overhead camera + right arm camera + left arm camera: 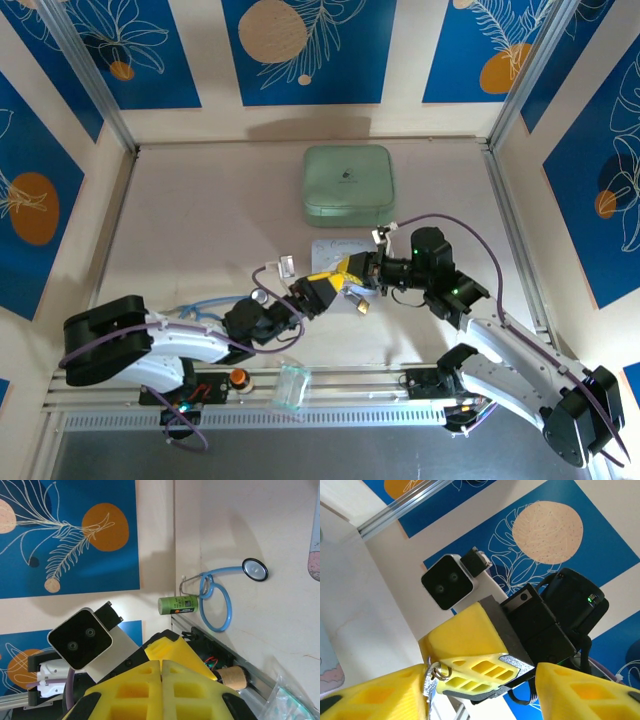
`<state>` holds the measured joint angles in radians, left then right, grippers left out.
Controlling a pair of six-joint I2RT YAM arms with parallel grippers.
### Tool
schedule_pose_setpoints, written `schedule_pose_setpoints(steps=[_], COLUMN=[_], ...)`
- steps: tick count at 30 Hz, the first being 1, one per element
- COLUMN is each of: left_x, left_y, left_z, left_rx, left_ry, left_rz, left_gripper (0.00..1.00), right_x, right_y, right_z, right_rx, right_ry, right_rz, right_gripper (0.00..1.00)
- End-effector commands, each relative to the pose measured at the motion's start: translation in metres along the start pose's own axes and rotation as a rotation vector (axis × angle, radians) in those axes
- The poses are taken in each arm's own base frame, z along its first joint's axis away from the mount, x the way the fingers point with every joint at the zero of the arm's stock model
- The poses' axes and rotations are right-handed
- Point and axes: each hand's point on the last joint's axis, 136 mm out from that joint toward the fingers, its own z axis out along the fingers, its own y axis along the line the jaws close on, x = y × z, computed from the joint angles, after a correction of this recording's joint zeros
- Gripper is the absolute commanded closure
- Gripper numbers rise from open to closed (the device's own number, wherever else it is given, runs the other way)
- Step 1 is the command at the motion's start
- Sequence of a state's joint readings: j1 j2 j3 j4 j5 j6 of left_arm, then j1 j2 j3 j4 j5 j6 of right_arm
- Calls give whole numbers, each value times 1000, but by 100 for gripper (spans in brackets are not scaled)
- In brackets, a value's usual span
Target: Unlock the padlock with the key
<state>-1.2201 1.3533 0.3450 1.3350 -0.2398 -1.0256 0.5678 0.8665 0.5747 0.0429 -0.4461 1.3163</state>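
Observation:
In the left wrist view the key [428, 689], thin and silver with a small wire ring [440, 671], sticks out at the tip of my right gripper [438, 668]. That gripper's yellow fingers are pressed together. My left gripper [480, 696] stands open around them, and its left finger [385, 695] is right beside the key. From above, the two grippers [335, 284] [353, 272] meet nose to nose at mid-table. The small brass padlock [360, 305] shows just below them; I cannot tell whether it hangs or lies. In its own wrist view the right gripper [161, 669] shows no gap.
A pale green case [348, 182] sits at the back centre with a white card [335, 246] in front of it. A blue stethoscope [216, 602], a green battery [179, 604] and a cork-coloured cylinder [233, 677] lie near the front rail. A clear bag [290, 388] rests on the rail.

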Motion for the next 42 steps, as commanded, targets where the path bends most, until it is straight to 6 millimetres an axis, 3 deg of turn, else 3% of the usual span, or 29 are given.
schedule_pose_setpoints(steps=[1, 8, 15, 22, 31, 41, 42], left_x=[-10, -1, 12, 12, 10, 1, 0], left_y=[-6, 4, 14, 21, 33, 42, 42], left_z=[-4, 2, 8, 8, 3, -3, -2], left_rx=[35, 18, -17, -38, -103, -200, -211], left_ry=[-33, 2, 50, 57, 73, 177, 206], left_rz=[-71, -84, -120, -128, -136, -107, -101], left_gripper=[53, 54, 64, 82, 94, 100, 100], right_x=[-1, -1, -4, -3, -5, 0, 1], right_y=[-5, -8, -16, -22, -33, -45, -46], right_z=[-1, -3, -6, -6, -12, -18, -19], right_rx=[-4, 3, 17, 35, 53, 89, 97], right_ry=[-12, -20, -42, -43, -69, -61, -54], right_rz=[17, 21, 39, 43, 64, 44, 28], right_gripper=[100, 100, 100, 100, 100, 100, 95])
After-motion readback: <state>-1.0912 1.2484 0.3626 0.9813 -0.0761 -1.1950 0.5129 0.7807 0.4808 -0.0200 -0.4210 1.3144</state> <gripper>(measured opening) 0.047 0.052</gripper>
